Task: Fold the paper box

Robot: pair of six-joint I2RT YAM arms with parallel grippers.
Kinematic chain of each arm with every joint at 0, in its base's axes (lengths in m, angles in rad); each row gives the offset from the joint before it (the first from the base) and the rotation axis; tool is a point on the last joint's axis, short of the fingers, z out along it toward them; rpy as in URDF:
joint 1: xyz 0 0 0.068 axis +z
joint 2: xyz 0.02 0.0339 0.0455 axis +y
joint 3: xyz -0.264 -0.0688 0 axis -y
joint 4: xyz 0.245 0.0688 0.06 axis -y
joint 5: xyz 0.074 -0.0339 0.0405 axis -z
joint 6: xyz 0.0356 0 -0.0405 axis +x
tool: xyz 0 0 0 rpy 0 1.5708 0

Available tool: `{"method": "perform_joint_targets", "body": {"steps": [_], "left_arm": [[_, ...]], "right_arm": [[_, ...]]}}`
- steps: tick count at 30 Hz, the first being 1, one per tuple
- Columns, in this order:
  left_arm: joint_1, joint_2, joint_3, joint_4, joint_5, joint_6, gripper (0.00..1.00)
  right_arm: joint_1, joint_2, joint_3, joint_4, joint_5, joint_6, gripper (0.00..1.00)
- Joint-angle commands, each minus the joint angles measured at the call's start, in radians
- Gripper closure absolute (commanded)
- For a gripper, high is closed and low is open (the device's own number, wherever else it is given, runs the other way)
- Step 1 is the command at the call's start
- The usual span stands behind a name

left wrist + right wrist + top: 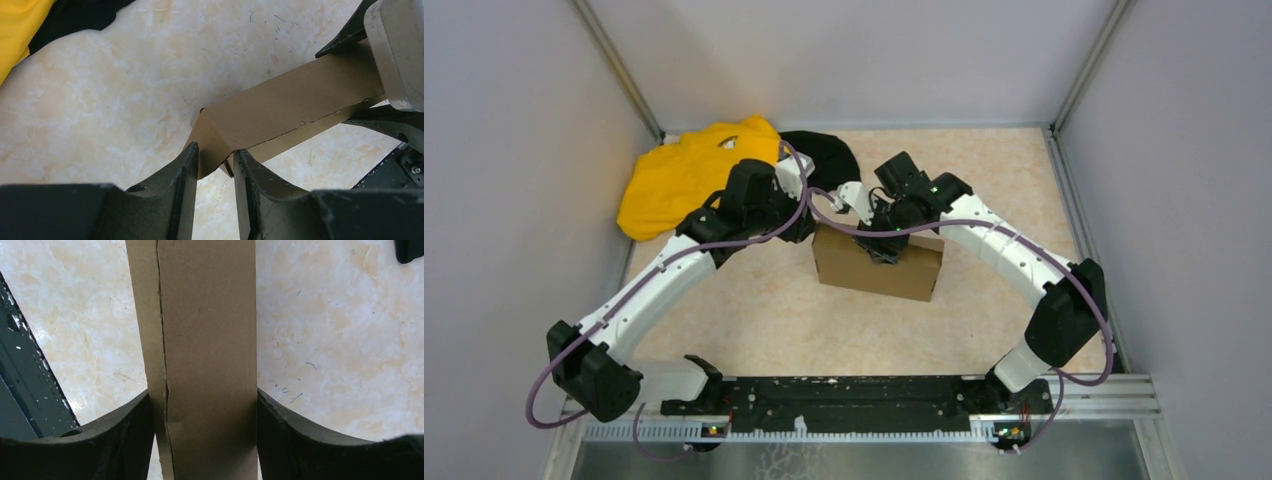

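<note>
"While the right arm grips it, how should this fold be pressed home?"

"Evenly, I'd say. The paper box [879,262] stands upright in the middle of the table [754,300], in front of the black cloth [829,155]. The left fingers [175,195] are part open at its creased corner. The right fingers [125,435] clamp across its narrow upper face, touching both sides."

"And the material?"

"Plain brown cardboard, matte and stiff, with crisp creases and a ragged seam along one edge. Squeeze square to that seam so the walls lie flat and parallel. A skewed push could buckle a panel. The table looks smooth and marbled, so the box may slide."
</note>
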Motion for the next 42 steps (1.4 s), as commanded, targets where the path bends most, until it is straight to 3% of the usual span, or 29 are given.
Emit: {"method": "perform_joint_targets", "body": {"steps": [1, 11, 25, 29, 32, 42], "left_arm": [[-0.009, 0.009, 0.048, 0.037, -0.029, -0.033, 0.62], [-0.010, 0.026, 0.071, 0.014, -0.071, -0.053, 0.70], [-0.009, 0.046, 0.096, -0.018, -0.055, -0.155, 0.67], [-0.010, 0.034, 0.093, -0.022, -0.070, -0.142, 0.56], [-0.009, 0.015, 0.084, -0.025, -0.096, -0.124, 0.42], [-0.009, -0.082, 0.018, -0.010, -0.105, -0.025, 0.25]], "right_arm": [[0.028, -0.059, 0.021, 0.012, -0.042, -0.015, 0.46], [0.029, -0.061, 0.019, 0.007, -0.039, -0.015, 0.46], [0.030, -0.044, 0.046, 0.008, 0.011, 0.018, 0.44], [0.030, -0.040, 0.052, 0.011, 0.015, 0.023, 0.39], [0.030, -0.041, 0.052, 0.016, 0.014, 0.027, 0.38], [0.029, -0.032, 0.058, 0.017, 0.004, 0.034, 0.37]]}}
